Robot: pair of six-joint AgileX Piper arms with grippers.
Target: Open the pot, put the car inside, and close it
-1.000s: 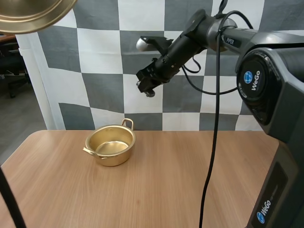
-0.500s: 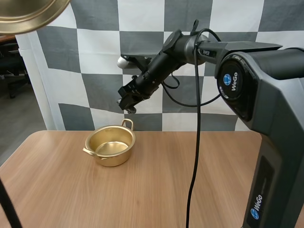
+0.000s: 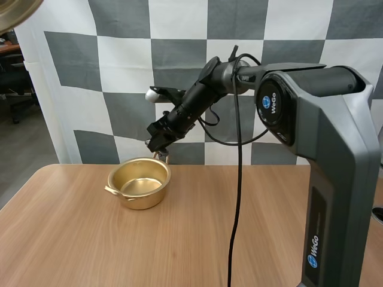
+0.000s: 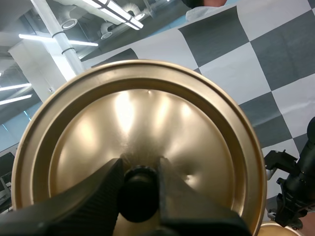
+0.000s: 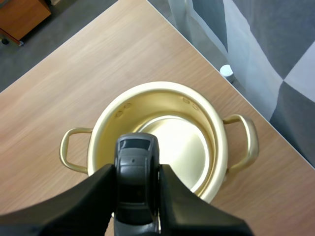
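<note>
A gold pot (image 3: 139,182) stands open on the wooden table (image 3: 197,233), nothing inside it. My right gripper (image 3: 159,145) hangs just above the pot's far rim, shut on a small dark grey toy car (image 5: 137,172). In the right wrist view the car sits directly over the pot (image 5: 162,142) and its bare bottom. My left gripper (image 4: 140,194) is shut on the black knob of the gold lid (image 4: 147,128) and holds it high in the air. An edge of that lid (image 3: 13,11) shows far above the table's left side.
The pot has two loop handles (image 5: 246,140), one on each side. Open tabletop stretches in front of and to the right of the pot. My right arm's dark base column (image 3: 335,197) rises at the right of the table.
My right gripper has carried the car leftward and down, from high at centre to just above the pot. The lid has shifted further left.
</note>
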